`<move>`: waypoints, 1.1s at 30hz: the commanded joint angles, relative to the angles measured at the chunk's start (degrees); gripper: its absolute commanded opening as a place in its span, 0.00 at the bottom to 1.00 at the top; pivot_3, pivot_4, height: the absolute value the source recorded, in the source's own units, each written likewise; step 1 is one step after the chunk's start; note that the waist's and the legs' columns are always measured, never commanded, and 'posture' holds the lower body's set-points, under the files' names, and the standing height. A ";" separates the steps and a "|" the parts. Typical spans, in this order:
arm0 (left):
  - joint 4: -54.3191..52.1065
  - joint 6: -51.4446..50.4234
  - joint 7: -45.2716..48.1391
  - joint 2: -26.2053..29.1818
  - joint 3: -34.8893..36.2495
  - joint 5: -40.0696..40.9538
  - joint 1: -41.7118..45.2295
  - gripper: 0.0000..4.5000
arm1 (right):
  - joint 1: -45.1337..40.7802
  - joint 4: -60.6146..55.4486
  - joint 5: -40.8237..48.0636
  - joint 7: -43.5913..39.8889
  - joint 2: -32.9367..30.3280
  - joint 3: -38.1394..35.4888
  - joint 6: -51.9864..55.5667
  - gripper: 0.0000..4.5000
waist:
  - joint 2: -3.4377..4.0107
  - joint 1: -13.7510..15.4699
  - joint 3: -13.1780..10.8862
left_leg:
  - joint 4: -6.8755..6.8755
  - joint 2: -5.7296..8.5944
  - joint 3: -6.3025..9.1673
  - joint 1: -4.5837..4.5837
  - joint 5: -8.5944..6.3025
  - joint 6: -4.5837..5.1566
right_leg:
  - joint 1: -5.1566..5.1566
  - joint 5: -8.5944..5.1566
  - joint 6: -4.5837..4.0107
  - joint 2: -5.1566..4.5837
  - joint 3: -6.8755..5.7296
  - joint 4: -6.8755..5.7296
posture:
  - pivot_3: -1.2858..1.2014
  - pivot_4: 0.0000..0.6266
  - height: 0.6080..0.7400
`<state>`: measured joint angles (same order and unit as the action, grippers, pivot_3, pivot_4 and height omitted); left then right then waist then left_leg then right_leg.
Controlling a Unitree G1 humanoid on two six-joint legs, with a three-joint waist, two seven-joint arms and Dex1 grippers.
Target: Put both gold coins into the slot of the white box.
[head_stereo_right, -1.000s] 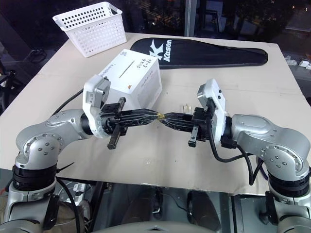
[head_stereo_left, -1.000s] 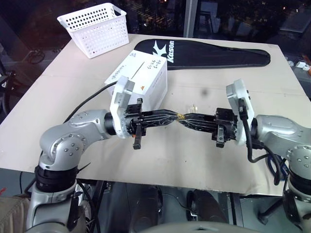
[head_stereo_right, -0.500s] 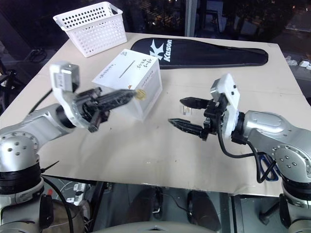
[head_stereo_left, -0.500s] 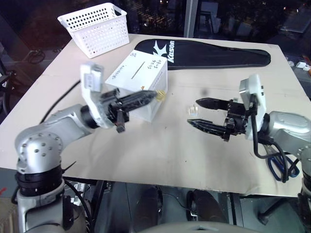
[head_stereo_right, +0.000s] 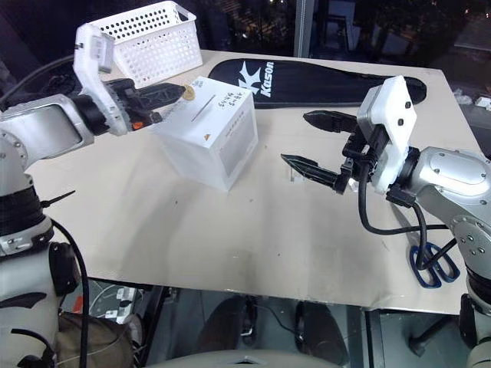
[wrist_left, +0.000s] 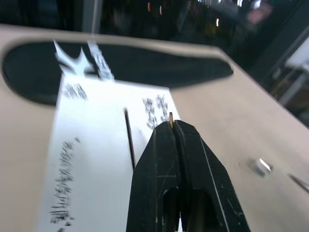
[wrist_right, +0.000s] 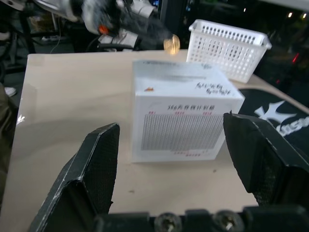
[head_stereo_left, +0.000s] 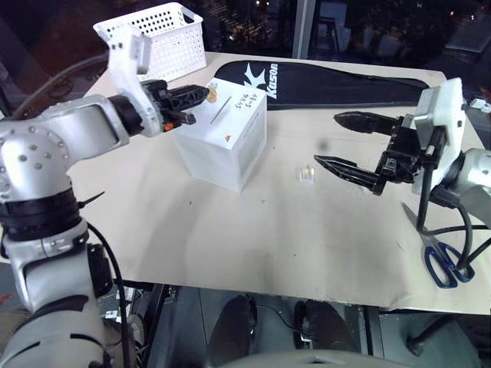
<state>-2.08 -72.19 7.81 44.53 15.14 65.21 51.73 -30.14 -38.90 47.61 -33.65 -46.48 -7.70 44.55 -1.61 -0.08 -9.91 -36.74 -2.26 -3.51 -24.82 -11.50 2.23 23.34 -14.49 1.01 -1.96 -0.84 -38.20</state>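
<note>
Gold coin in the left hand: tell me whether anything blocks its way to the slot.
Nothing visible does. The left hand pinches the gold coin above the white box; the slot on its top face lies open and uncovered just beside the fingertips.

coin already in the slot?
No, the left hand pinches the gold coin above the white box, short of the slot.
</note>
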 commanded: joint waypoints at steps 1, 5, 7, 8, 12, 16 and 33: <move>2.83 -2.77 -2.08 -1.00 0.06 -2.32 3.73 0.00 | -0.64 -0.40 -1.93 -0.09 0.15 0.06 -1.90 0.82 | 0.00 -0.01 0.00 | 0.00 0.00 -0.01 0.00 0.01 -0.02 | 0.00 0.01 -0.02 -0.01 0.00 0.00 | 0.52 0.24 1.00; 4.76 -3.09 -1.70 -1.82 -1.51 -6.92 5.16 0.00 | -0.56 -1.28 -2.62 0.94 1.41 0.81 -1.68 0.82 | 0.00 -0.32 0.00 | 0.00 0.00 -0.01 0.01 0.12 -0.21 | 0.00 0.07 -0.12 -0.05 0.02 0.00 | 0.52 0.24 1.00; 5.19 -3.36 -1.20 -2.18 -2.08 -8.59 5.32 0.00 | -0.24 -1.84 -2.59 1.55 1.92 0.75 -1.35 0.82 | 0.00 -0.36 0.00 | 0.00 0.00 -0.01 0.01 0.13 -0.21 | 0.00 0.07 -0.13 -0.06 0.02 0.00 | 0.52 0.24 1.00; 5.19 -3.46 -0.87 -2.34 -2.30 -9.36 5.28 0.00 | -0.11 -2.06 -2.58 1.79 2.07 0.72 -1.21 0.82 | 0.00 -0.37 0.00 | 0.00 0.00 -0.01 0.01 0.13 -0.22 | 0.00 0.07 -0.13 -0.07 0.02 0.00 | 0.52 0.24 1.00; 4.72 -3.40 0.27 -2.92 -3.42 -12.67 5.42 0.00 | 0.66 -2.88 -1.92 2.18 1.83 0.09 -0.81 0.82 | -0.01 -0.33 0.00 | 0.00 0.00 -0.02 0.00 0.13 -0.22 | 0.01 0.08 -0.13 -0.13 0.02 0.00 | 0.52 0.24 1.00; 3.53 -3.85 2.27 -3.00 -4.66 -15.06 5.82 0.00 | 1.32 -3.35 -0.99 2.34 1.50 -0.96 -0.37 0.82 | -0.01 -0.33 0.00 | 0.00 0.00 -0.02 0.01 0.13 -0.22 | 0.00 0.08 -0.13 -0.16 0.02 0.00 | 0.52 0.24 1.00; -7.74 4.09 11.75 -5.91 1.04 -17.66 1.49 0.71 | 0.34 0.27 1.48 8.44 2.46 2.04 5.19 0.84 | -0.01 -0.56 0.00 | 0.00 -0.02 -0.02 0.00 0.12 -0.21 | 0.01 0.08 -0.14 -0.21 0.04 -0.01 | 0.52 0.24 1.00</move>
<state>-5.49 -71.64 16.36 38.29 13.26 45.49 53.92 -28.99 -39.61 50.70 -27.55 -43.59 -6.72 47.71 -1.62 -0.64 -9.91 -36.72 -2.28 -3.57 -24.78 -11.37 2.02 23.35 -14.41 0.87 -2.20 -0.76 -38.20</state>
